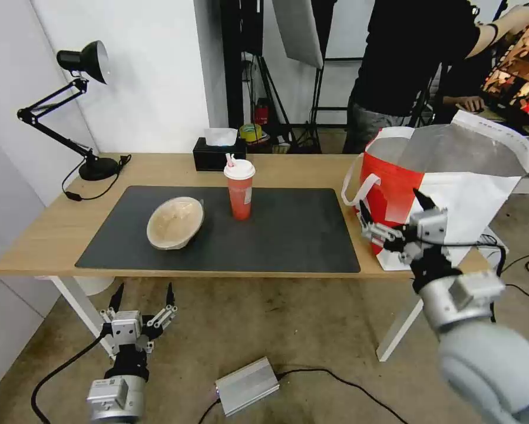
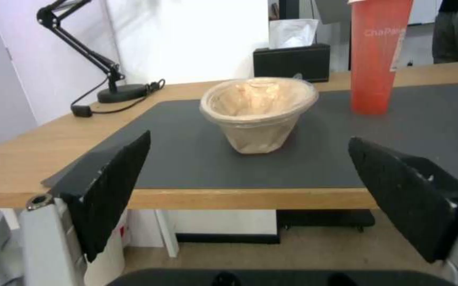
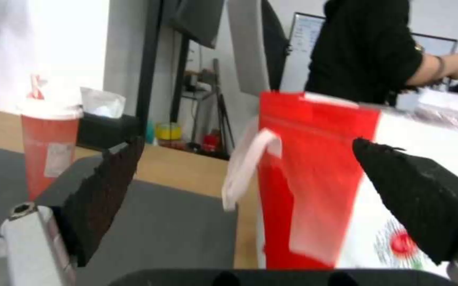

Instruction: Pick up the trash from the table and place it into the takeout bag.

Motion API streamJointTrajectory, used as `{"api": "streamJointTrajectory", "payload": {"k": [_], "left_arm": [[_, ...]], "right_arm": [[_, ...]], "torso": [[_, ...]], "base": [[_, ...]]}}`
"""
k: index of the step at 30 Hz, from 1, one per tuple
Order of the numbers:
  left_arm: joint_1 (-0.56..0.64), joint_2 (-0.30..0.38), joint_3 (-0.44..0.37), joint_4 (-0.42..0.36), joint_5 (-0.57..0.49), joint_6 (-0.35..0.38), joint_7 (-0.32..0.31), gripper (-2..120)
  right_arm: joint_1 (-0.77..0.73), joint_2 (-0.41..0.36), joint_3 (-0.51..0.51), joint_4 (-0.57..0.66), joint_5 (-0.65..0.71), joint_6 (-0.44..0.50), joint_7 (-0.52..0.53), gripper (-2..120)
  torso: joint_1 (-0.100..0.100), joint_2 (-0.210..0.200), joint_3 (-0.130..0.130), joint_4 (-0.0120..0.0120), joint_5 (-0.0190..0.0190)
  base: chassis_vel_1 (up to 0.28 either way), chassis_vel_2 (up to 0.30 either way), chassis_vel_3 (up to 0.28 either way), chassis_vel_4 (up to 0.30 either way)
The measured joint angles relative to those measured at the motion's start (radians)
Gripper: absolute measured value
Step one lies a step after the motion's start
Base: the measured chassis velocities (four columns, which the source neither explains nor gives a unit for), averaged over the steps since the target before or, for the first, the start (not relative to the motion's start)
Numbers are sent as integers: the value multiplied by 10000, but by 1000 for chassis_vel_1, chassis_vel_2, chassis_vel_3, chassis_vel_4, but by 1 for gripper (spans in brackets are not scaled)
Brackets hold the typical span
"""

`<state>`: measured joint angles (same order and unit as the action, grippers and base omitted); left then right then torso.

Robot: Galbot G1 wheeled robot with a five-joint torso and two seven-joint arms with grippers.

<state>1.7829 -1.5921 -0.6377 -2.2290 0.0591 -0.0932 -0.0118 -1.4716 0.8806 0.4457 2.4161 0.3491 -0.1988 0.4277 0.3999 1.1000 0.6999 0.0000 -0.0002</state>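
Observation:
A beige paper-pulp bowl (image 1: 175, 222) (image 2: 258, 112) stands upright on the dark mat of the table (image 1: 58, 229), left of centre. Behind it and to the right stands a red-orange cup (image 1: 239, 189) (image 2: 379, 55) (image 3: 49, 149) with a white lid. The white and red takeout bag (image 1: 453, 188) (image 3: 314, 178) stands open at the table's right end. My left gripper (image 1: 144, 295) (image 2: 247, 194) is open, low in front of the table edge, facing the bowl. In front of the bag's red side my right gripper (image 1: 394, 215) (image 3: 245, 190) hangs open and empty.
A black tissue box (image 1: 217, 154) sits at the table's back edge, and a black desk lamp (image 1: 82, 106) stands on the back left corner. A silver box (image 1: 247, 386) with cables lies on the floor. A person stands behind the bag.

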Motion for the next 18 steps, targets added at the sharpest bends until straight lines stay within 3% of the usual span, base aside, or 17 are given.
{"api": "streamJointTrajectory", "payload": {"k": [9,18], "left_arm": [[2,22,16,43,3,-17,4,100],[-4,37,-6,55,-8,-24,3,100]], "right_arm": [[-1623,1627,-382,-195,-1661,784,-8,100],[-2041,2237,-1173,-744,-2406,1396,273,100]], "torso": [[0,0,0,-1,1],[0,1,0,0,1]], "base": [[0,0,0,0],[0,0,0,0]]}}
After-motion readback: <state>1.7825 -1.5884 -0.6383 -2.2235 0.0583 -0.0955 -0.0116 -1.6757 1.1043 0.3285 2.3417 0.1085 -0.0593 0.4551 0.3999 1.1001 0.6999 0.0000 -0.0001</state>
